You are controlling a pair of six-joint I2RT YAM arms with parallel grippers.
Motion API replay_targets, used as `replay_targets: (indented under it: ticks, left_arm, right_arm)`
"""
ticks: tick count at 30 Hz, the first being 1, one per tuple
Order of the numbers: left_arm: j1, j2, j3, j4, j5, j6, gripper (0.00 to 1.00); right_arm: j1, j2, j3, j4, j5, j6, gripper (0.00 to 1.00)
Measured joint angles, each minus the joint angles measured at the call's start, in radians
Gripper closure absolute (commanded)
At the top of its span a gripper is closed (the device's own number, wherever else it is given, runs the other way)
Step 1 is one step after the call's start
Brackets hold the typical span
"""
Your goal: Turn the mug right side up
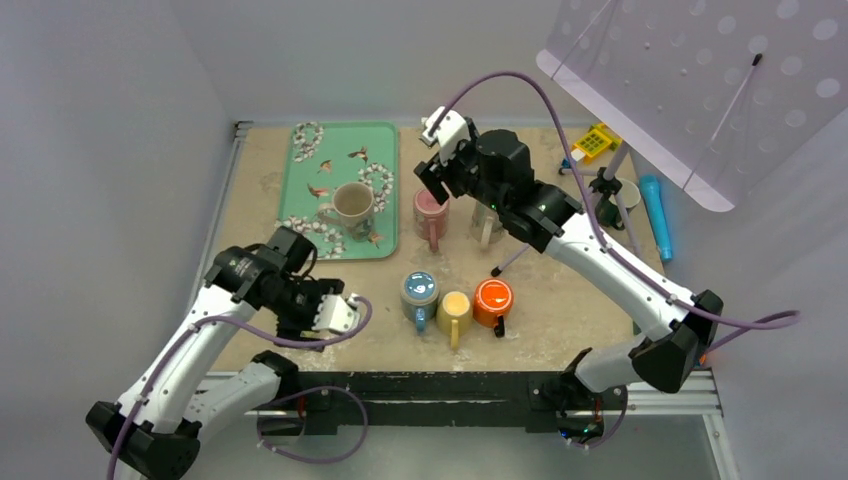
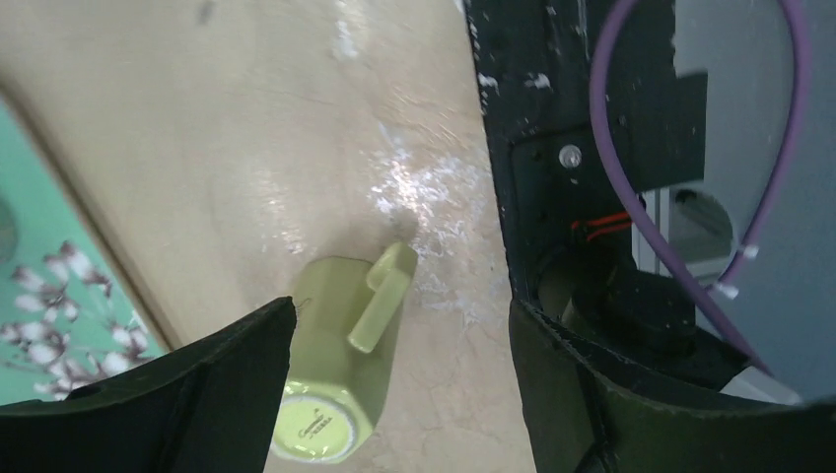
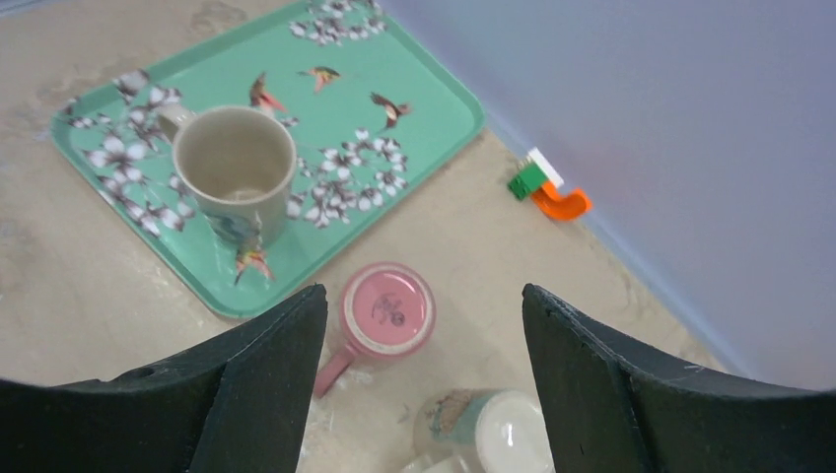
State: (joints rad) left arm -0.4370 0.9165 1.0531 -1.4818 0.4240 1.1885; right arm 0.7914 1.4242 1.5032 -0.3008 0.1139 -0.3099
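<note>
A pale green mug [image 2: 330, 374] stands upside down on the table in the left wrist view, base up and handle towards the far side. My left gripper [image 2: 402, 310] hangs above it, open, with the mug close to the left finger [image 2: 197, 384] and nothing gripped. From above, the left gripper [image 1: 300, 295] hides this mug. A pink mug [image 3: 386, 308] also stands base up, beside the tray. My right gripper [image 3: 424, 292] is open above the pink mug [image 1: 431, 212] and holds nothing. From above, the right gripper [image 1: 437, 180] is near the table's far middle.
A beige mug [image 1: 352, 203] stands upright on the green flowered tray [image 1: 340, 135]. A teal and white mug [image 3: 493, 429] sits right of the pink one. Blue [image 1: 419, 291], yellow [image 1: 454, 306] and orange [image 1: 493, 297] mugs line the front. A perforated panel [image 1: 700, 80] overhangs the far right.
</note>
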Motion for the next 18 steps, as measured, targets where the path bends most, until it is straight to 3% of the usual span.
replay_targets:
  ticks: [5,10,13,16,18]
  left_arm:
    - [-0.049,-0.005,-0.16,0.012,-0.092,0.165,0.3]
    - [-0.062,0.004,-0.31,0.082,-0.152,0.309,0.23]
    - [-0.064,0.002,-0.381,0.161,-0.205,0.355,0.26]
    - [-0.064,0.004,-0.434,0.282,-0.257,0.369,0.36]
    - [-0.064,0.004,-0.457,0.354,-0.276,0.38,0.49]
  right_arm:
    - [-0.039,-0.025,-0.145,0.024,-0.008,0.047,0.24]
    - [-0.037,-0.019,-0.187,0.016,-0.029,0.067,0.24]
    - [-0.037,-0.02,-0.187,0.029,-0.047,0.074,0.25]
    - [-0.037,-0.02,-0.187,0.037,-0.075,0.083,0.25]
    - [-0.037,-0.02,-0.187,0.044,-0.094,0.088,0.25]
